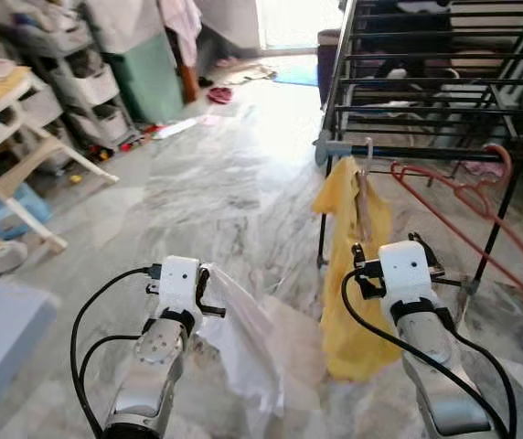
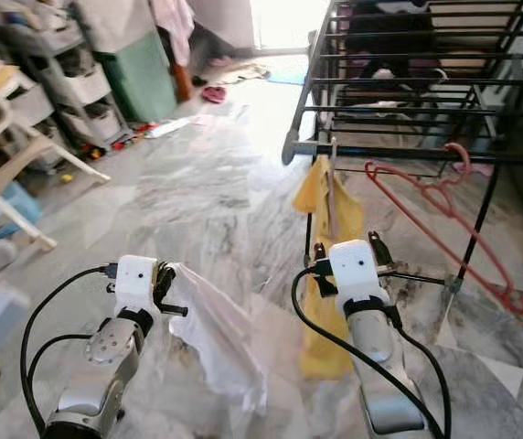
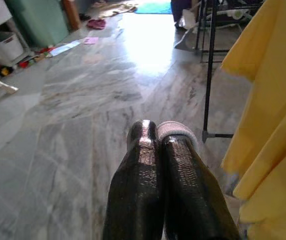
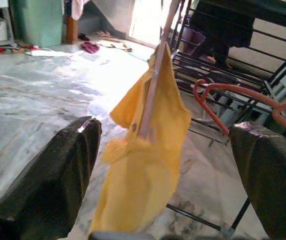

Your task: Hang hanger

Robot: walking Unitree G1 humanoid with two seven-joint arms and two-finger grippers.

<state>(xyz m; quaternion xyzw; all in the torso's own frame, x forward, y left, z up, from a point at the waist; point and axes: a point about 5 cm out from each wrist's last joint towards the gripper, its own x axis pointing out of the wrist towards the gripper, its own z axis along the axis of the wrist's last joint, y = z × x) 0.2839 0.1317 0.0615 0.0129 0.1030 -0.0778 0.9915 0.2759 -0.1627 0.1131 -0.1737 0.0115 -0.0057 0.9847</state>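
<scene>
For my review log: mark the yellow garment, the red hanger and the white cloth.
yellow garment (image 1: 353, 302), left eye view, middle of the hanging fabric.
red hanger (image 1: 463, 206), left eye view, its sloping arm.
white cloth (image 2: 211, 338), right eye view, centre of the drape.

A black metal drying rack (image 1: 444, 82) stands ahead on the right; from its front bar hangs a yellow cloth on a hanger (image 1: 353, 265), with a red plastic hanger (image 1: 467, 197) further right. Grey plastic shelves (image 1: 69, 78) stand far left on the marble floor (image 1: 207, 201).

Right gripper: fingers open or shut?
Open. The right gripper has its black fingers spread wide, with the yellow cloth on a hanger between them, untouched.
</scene>
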